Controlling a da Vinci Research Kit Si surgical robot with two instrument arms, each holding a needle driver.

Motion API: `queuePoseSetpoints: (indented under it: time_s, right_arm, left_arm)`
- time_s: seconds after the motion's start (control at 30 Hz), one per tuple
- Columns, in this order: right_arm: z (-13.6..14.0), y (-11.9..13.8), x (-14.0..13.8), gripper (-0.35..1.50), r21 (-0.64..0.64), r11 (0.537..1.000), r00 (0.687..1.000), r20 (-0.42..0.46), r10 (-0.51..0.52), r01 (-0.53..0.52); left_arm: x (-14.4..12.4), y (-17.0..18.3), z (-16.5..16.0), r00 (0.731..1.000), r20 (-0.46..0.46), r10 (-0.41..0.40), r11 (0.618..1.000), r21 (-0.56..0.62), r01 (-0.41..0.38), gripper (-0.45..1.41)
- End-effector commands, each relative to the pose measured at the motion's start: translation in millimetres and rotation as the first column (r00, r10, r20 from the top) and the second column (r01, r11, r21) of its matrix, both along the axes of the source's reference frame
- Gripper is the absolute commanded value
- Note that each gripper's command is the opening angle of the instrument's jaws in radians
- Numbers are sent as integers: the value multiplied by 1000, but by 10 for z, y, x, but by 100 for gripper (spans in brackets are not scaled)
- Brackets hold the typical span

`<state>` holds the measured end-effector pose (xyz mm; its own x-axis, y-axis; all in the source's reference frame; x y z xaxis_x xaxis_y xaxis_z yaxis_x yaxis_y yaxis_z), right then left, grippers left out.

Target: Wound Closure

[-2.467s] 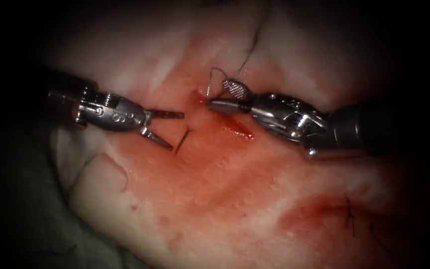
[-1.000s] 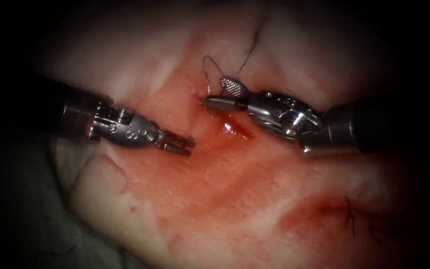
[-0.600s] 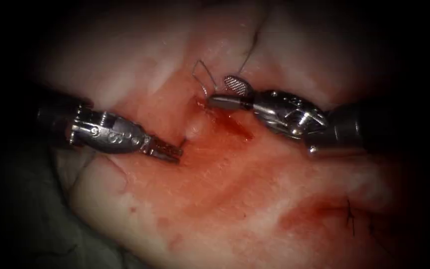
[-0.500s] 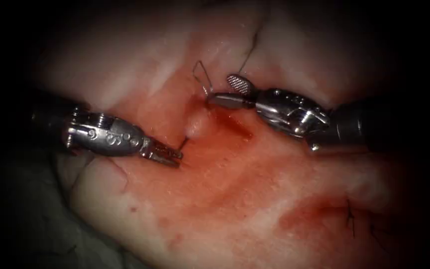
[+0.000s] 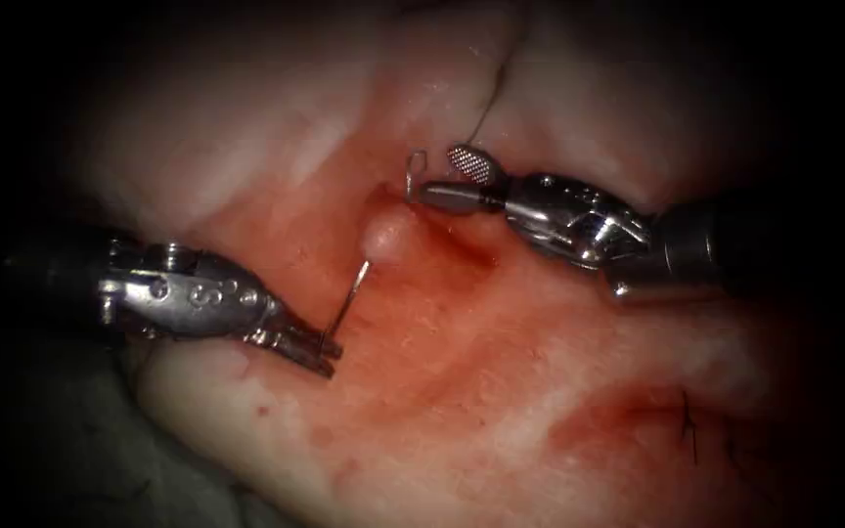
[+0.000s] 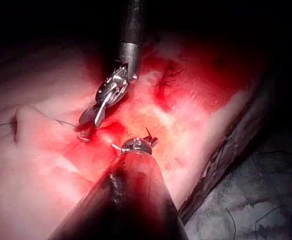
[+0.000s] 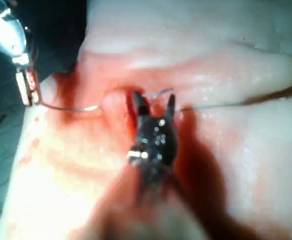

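Note:
In the endoscope view my left tool (image 5: 328,352) is shut on the curved needle (image 5: 349,298) near its tip, left of the cut (image 5: 466,252). The needle's body runs up into a raised bump of tissue (image 5: 385,235); its tail curls out by my right tool (image 5: 437,174), right of the bump. That tool's jaws stand open and hold nothing. Thread (image 5: 496,83) trails up from there. The left wrist view has my left tool (image 6: 137,146) and the right tool (image 6: 108,95). The right wrist view shows open fingers (image 7: 141,105), the needle (image 7: 71,107) and thread (image 7: 226,105).
Red fluid (image 5: 442,332) covers the tissue around the cut. Earlier stitches with dark cut ends (image 5: 689,430) sit at the lower right, and they appear as stitches (image 6: 168,77) in the left wrist view. Grey cloth (image 5: 61,450) lies beyond the tissue's lower left edge.
My left tool closed on the needle's tip and pulled it down and to the left, drawing more needle out and raising a bump of tissue. The right tool stayed open, almost in place.

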<state>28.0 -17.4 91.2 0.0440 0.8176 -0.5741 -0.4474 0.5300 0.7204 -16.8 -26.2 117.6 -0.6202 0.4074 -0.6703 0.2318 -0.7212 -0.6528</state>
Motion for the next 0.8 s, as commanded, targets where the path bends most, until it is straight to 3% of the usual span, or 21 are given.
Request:
queuePoseSetpoints:
  time_s: [0.03, 0.37, 0.53, 0.63, 0.67, 0.8]
  right_arm:
    - [5, -6, 7, 95, 1, 1000, 1000, -1, -1, 1]
    - [4, -7, 6, 93, 2, 1000, 1000, 0, -4, 4]
    - [-2, -10, -2, 83, 0, 997, 997, -18, -71, 71]
    - [-10, -18, -2, 47, -3, 994, 994, -34, -108, 108]
    - [-10, -18, -2, 47, -3, 994, 994, -34, -108, 108]
    - [-12, -25, 7, -8, -9, 991, 990, -38, -135, 135]
  left_arm:
    - [-5, -5, 6, 1000, -2, 0, 1000, 1, 0, -45]
    - [9, -8, -3, 998, -54, 27, 996, 88, -22, -45]
    - [11, 13, -22, 999, -53, 4, 998, 64, -1, -45]
    - [13, 37, -38, 999, -31, -35, 999, 4, 35, -45]
    - [13, 37, -38, 999, -31, -35, 999, 4, 35, -45]
    - [11, 52, -51, 998, -21, -66, 997, -37, 65, -45]
